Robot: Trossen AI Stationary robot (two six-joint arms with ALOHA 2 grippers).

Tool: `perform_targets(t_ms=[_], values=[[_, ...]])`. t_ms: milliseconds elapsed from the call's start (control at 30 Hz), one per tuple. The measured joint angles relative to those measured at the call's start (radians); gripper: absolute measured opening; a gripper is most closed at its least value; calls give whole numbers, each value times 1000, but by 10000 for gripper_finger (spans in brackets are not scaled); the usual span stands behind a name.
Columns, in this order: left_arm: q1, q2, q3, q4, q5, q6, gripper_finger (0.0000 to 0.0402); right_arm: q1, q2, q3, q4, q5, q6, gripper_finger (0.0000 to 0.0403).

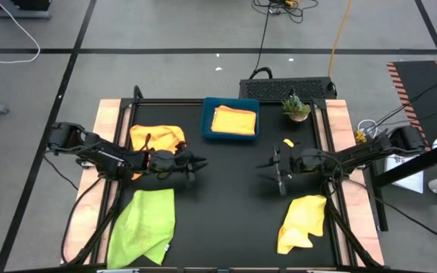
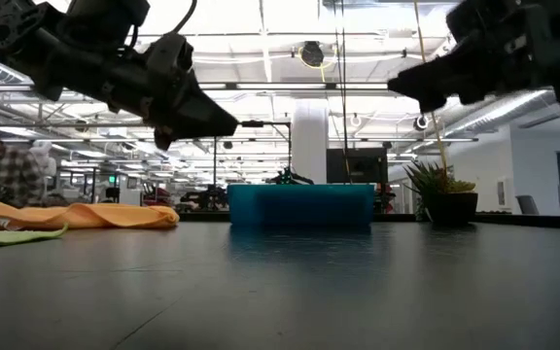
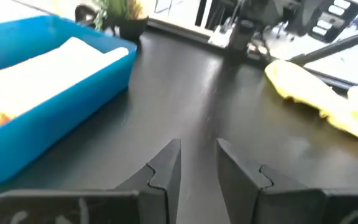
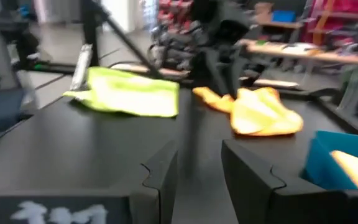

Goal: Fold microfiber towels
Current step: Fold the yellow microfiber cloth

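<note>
Three loose microfiber towels lie around two empty grippers over the black table top. The left gripper (image 1: 201, 162) and the right gripper (image 1: 264, 168) face each other above the bare middle of the table, each with its fingers parted by a narrow gap and nothing between them, as both wrist views show.

A crumpled soft orange towel (image 1: 156, 138) lies near the table's left edge, beside the left arm and behind its fingertips. A lime green towel (image 1: 144, 224) is spread flat at the near-left corner. A bunched soft yellow towel (image 1: 302, 221) sits at the near-right corner, just beside the right arm and nearer it than the left.

A fourth orange cloth (image 1: 234, 120), already folded, rests in the rigid blue rectangular tray (image 1: 207, 120) at the far edge, beside a small potted plant (image 1: 296, 107).

Neither gripper points at a towel; either arm would likely have to turn back toward its own side to reach one.
</note>
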Motion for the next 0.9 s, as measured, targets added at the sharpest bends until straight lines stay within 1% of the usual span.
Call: perform_targets(t_ms=[67,233,267,300,367,433,467,500,567,667,833,900], values=[[0,0,0,30,0,3,99,0,-23,70,-145,-23,-8,114],[10,-1,1,136,-24,46,99,4,-48,275,-578,-36,-11,114],[10,-2,1,147,-24,55,99,8,-49,304,-656,-62,-3,114],[10,-2,1,154,-23,63,99,13,-50,325,-729,-109,12,114],[9,-2,1,154,-23,72,99,24,-49,342,-825,-269,91,114],[9,-2,1,151,-22,75,99,40,-49,335,-878,-438,238,114],[9,-2,1,151,-22,75,99,57,-49,329,-895,-492,325,114],[9,-2,1,151,-22,77,99,82,-49,322,-905,-522,407,114],[10,-2,1,151,-23,87,99,149,-49,311,-933,-523,533,114],[11,-2,1,151,-24,100,99,247,-48,307,-948,-519,671,114],[11,-2,1,151,-25,97,99,380,-48,307,-955,-430,820,114],[11,-2,1,151,-27,83,99,419,-48,307,-986,-395,881,114]])
